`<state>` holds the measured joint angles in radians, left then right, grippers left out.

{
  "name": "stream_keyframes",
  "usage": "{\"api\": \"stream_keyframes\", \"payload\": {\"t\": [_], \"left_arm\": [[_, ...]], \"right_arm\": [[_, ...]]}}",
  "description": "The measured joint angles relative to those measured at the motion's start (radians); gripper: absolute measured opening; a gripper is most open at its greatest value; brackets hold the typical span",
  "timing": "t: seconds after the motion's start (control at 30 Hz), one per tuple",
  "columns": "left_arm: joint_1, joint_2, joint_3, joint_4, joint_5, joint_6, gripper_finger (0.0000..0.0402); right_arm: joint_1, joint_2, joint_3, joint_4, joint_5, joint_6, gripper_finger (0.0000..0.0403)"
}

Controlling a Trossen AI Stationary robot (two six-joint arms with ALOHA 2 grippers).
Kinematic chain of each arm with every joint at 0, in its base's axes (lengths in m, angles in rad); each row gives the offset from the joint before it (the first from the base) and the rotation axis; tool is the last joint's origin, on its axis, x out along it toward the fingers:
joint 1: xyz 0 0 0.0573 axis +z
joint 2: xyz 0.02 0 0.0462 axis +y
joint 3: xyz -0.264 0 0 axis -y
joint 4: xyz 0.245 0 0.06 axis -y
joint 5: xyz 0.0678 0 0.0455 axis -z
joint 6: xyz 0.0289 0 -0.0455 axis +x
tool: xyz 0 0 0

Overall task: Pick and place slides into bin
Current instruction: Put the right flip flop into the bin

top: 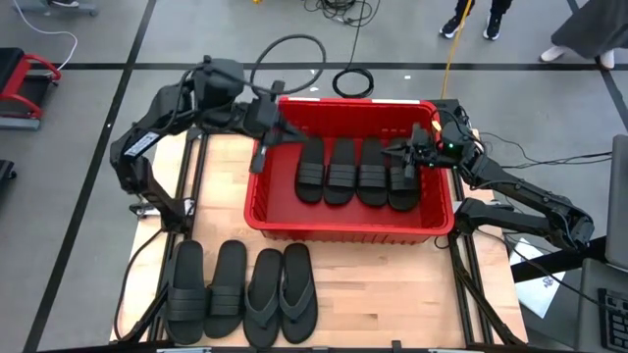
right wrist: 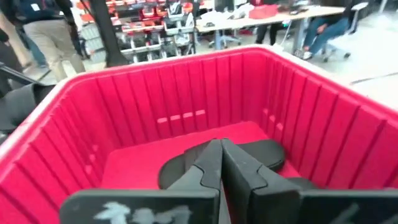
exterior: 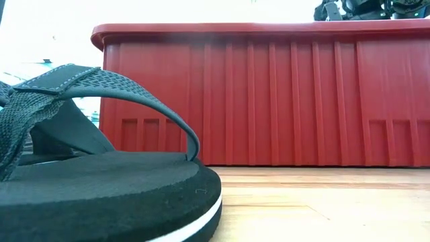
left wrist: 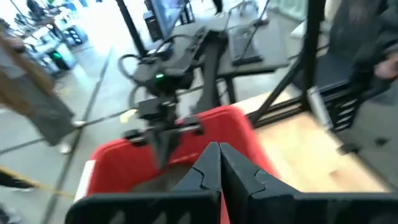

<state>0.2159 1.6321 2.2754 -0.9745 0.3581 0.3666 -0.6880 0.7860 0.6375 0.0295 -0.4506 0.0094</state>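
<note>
Big red plastic tub with ribbed walls and a rolled rim [top: 348, 231] on the far half of the light wooden desk [top: 392, 294], a little toward the right side. Four black rubber sandals with wide ribbed straps [top: 341, 170] lying side by side inside the tub, toes toward the near wall, packed close and touching one another. Four more black sandals lined up on the near left part of the desk, outside the tub and close in front of it: two with wide ribbed straps [top: 206, 289] on the left, two thong-style flip-flops [top: 281, 292] just beside them on the right. One flip-flop filling the near left of the low view, woven strap [exterior: 101, 87] arching over the sole, tub wall red behind it. Left pincer [top: 263, 152] at the tub's far left corner, above the rim, fingers [left wrist: 208, 168] pressed tight together with nothing between them. Right pincer [top: 410, 159] over the tub on the right side, well above the rightmost sandal in the row, fingers [right wrist: 211, 163] also squeezed fully together and holding nothing. Black cables coiled on the grey floor beyond the tub. Feet of people [top: 475, 22] standing on the floor at the far edge, well away from the desk.
</note>
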Motion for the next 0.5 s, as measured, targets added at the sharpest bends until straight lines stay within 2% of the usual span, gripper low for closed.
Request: {"api": "stream_keyframes", "payload": {"t": [0.13,0.23,0.4,0.5], "left_arm": [[-0.089,-0.007,-0.009,0.004,-0.042,-0.091,0.0001],[-0.137,-0.021,-0.064,-0.029,-0.046,-0.127,0.0],[-0.151,-0.117,-0.276,-0.026,0.002,-0.127,0.0],[-0.126,-0.2,-0.456,0.001,0.049,-0.127,0.0]], "right_arm": [[0.0,0.0,-0.03,0.08,0.001,0.001,0.0],[0.0,0.0,-0.094,0.228,-0.023,0.062,0.0],[0.0,0.0,-0.197,0.474,-0.023,0.199,0.0],[0.0,-0.006,-0.21,0.517,-0.025,0.201,0.0]]}}
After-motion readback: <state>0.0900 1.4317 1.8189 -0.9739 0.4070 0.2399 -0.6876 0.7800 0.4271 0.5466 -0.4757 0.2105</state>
